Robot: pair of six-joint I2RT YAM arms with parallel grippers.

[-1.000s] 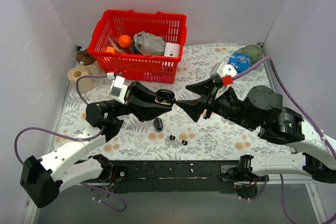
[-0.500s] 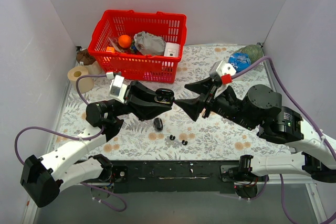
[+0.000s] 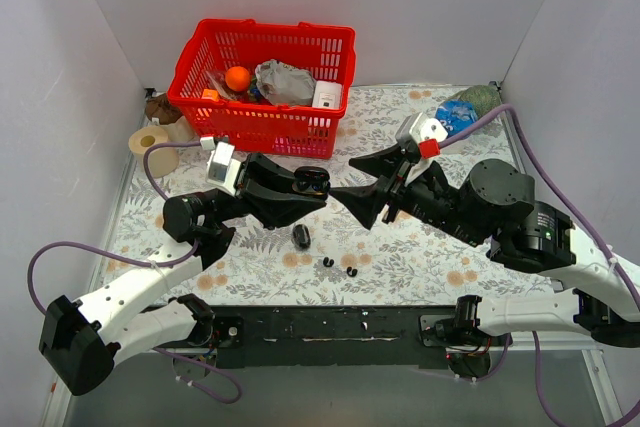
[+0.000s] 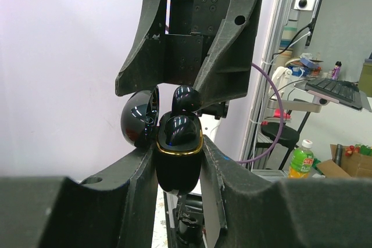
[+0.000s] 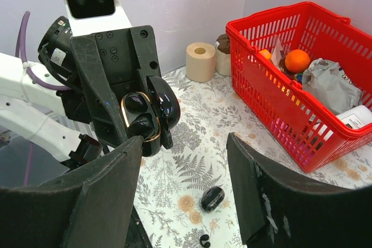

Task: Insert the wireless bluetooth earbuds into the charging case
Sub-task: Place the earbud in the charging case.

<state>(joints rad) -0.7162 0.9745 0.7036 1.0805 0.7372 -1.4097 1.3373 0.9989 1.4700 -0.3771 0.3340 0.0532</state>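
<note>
Earbuds [image 3: 328, 263] lie near the table edge [image 3: 420, 287]; left fingers [image 4: 104, 201] clench case [image 4: 177, 164], right fingers [image 5: 273, 201] released.

A red plastic basket [image 3: 262, 132] sits upper left on a floral tablecloth [image 3: 250, 267], holding an orange [image 3: 237, 78], a crumpled grey bag [image 3: 285, 82] and a white box [image 3: 326, 96]. Just left of it stand a toilet paper roll [image 3: 152, 150] and a brown lump [image 3: 160, 107]. A blue-green bundle [image 3: 460, 115] lies upper right.

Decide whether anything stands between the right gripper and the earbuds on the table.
Nothing visible does. The earbuds lie uncovered on the table, below the open right gripper; the larger black piece sits apart, off to one side.
</note>
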